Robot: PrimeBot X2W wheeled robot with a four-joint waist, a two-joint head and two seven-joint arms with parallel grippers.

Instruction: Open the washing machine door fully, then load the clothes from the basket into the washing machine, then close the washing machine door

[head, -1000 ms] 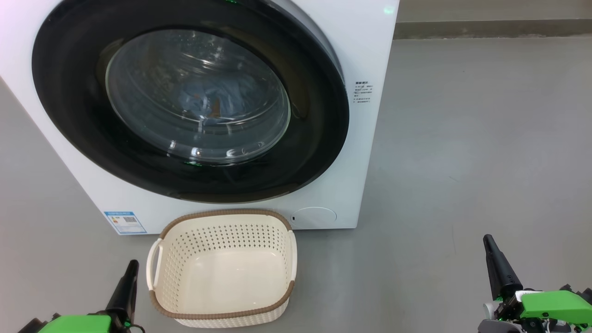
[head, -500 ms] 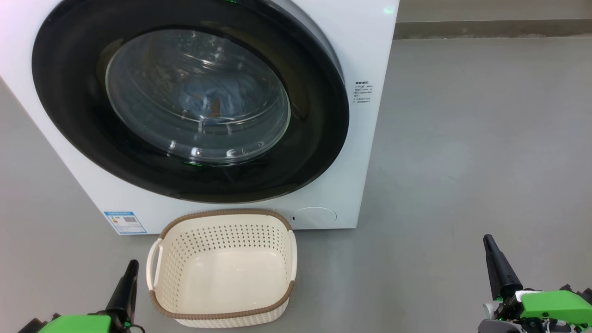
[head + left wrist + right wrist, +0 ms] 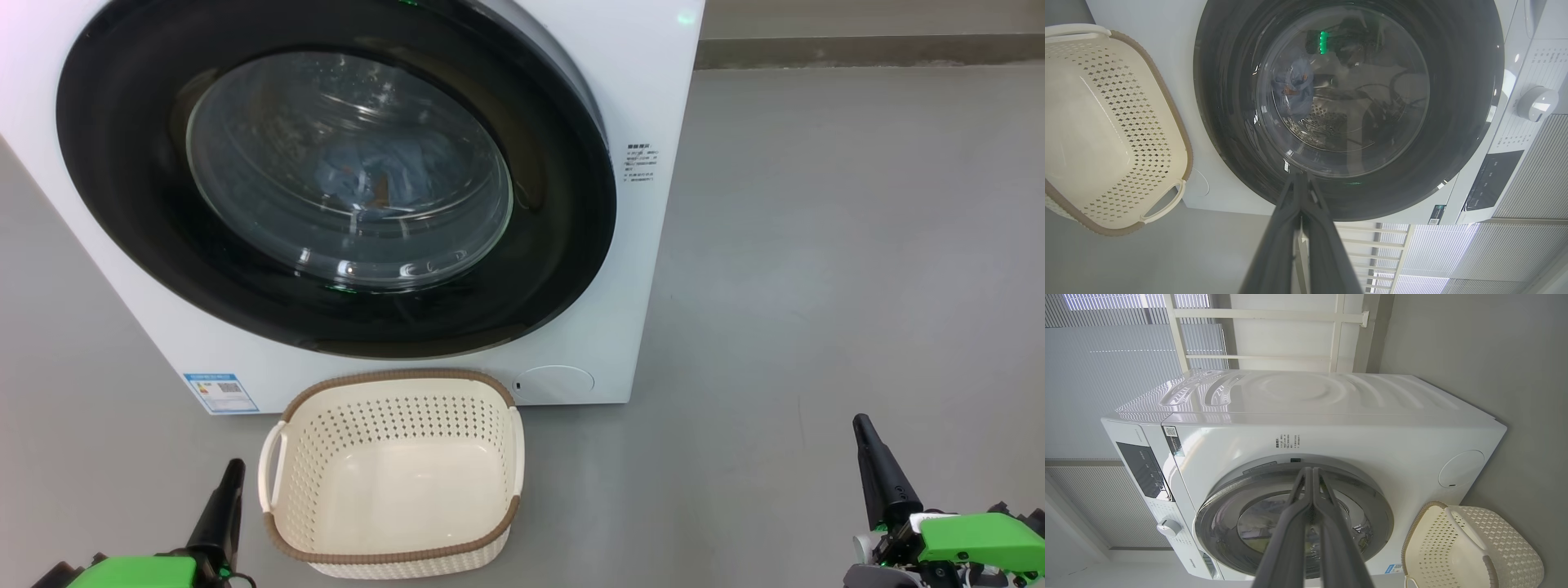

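Note:
The white washing machine stands ahead with its round black door closed flat against the front. Through the glass window, the light blue clothes lie inside the drum; the left wrist view catches them too. On the floor in front sits the cream basket, and nothing lies in it. My left gripper is shut, low beside the basket's left handle. My right gripper is shut, well to the right over bare floor. Both pairs of fingers are pressed together with nothing between them.
Grey floor stretches to the right of the machine up to a dark skirting strip. The machine's control panel and white dial are at its top. A round service flap sits low on the front.

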